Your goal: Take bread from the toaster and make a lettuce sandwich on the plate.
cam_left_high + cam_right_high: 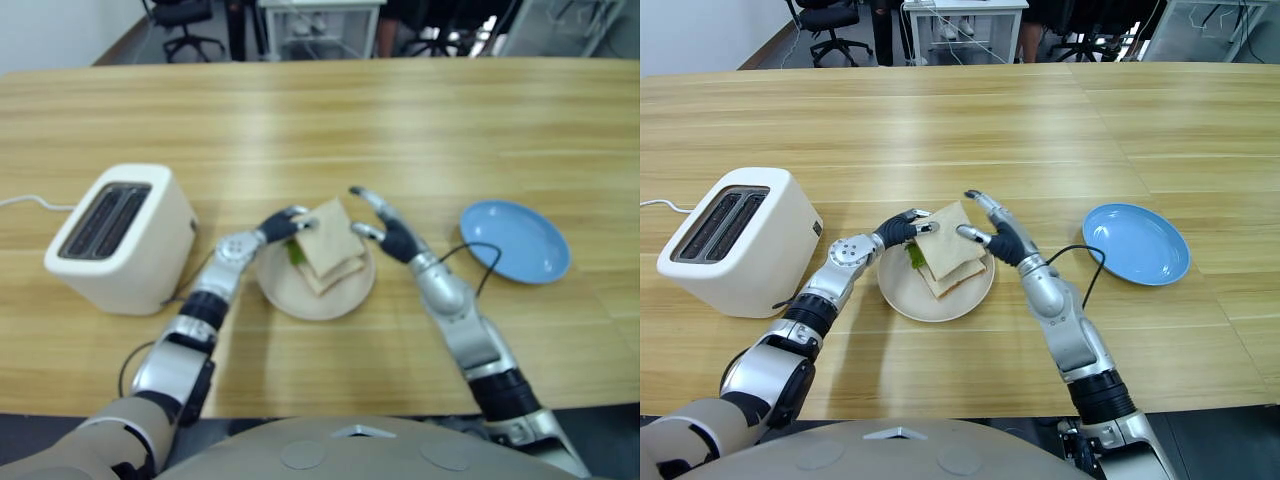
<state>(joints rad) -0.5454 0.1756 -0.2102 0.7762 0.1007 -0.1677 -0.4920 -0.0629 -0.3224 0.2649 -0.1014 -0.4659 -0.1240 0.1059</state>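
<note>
Beige plate holds sandwich; left hand pinches its top slice, right hand splayed alongside

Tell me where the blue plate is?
In both eye views the blue plate lies on the table at the robot's right, just past its right hand.

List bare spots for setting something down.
Free: the far half of the table behind toaster, beige plate and blue plate; the near corner before the blue plate. Crowded: over the beige plate, left hand grips the top slice, right hand hovers open beside it.
</note>
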